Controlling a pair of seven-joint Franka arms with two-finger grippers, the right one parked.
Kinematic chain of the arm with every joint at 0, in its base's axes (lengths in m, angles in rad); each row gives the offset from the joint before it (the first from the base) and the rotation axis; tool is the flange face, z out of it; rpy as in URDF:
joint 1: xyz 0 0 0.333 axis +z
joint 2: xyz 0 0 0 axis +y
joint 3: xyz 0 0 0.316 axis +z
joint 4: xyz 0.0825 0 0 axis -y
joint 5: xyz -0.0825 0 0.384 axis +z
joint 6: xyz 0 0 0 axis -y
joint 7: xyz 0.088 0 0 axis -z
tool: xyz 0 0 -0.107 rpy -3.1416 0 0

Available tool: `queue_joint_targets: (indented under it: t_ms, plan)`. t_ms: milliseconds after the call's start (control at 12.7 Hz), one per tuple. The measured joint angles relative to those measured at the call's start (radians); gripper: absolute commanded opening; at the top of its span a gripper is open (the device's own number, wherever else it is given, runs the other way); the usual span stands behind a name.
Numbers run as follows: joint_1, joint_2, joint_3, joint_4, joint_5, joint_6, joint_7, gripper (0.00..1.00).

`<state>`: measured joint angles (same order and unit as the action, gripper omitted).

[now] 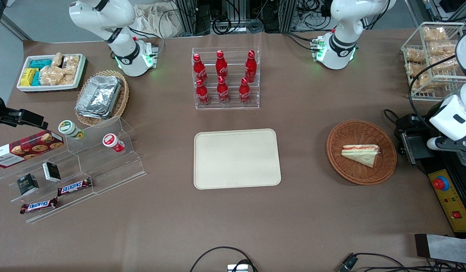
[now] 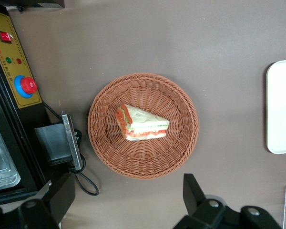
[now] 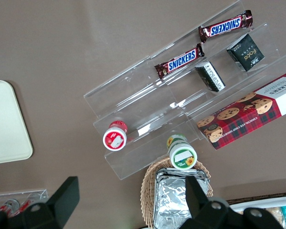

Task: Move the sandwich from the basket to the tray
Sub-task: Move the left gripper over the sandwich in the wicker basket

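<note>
The sandwich (image 1: 360,154), a white-bread wedge with red and green layers, lies in the round reddish-brown wicker basket (image 1: 354,130) toward the working arm's end of the table. The cream tray (image 1: 236,158) lies bare at the table's middle, apart from the basket. My gripper (image 1: 450,145) hangs high above the table edge beside the basket, toward the working arm's end. In the left wrist view the gripper (image 2: 126,200) is open and empty, its fingers (image 2: 195,191) wide apart, with the sandwich (image 2: 142,124), the basket (image 2: 176,105) and a strip of the tray (image 2: 282,105) below it.
A yellow control box with a red button (image 1: 446,192) and a black device with a cable (image 1: 410,139) sit beside the basket. A rack of cola bottles (image 1: 225,77) stands farther back than the tray. Acrylic steps with snacks (image 1: 67,166) stand toward the parked arm's end.
</note>
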<state>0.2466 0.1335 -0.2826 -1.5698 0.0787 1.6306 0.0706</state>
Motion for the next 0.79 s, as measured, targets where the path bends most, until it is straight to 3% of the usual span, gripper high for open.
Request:
queue_joint_targets:
  t_ms: [553, 789]
  plan:
    - [0.0, 0.015, 0.0, 0.004, 0.0, -0.014, -0.008, 1.0]
    - [0.011, 0.03, 0.004, -0.021, -0.032, -0.025, -0.174, 1.0]
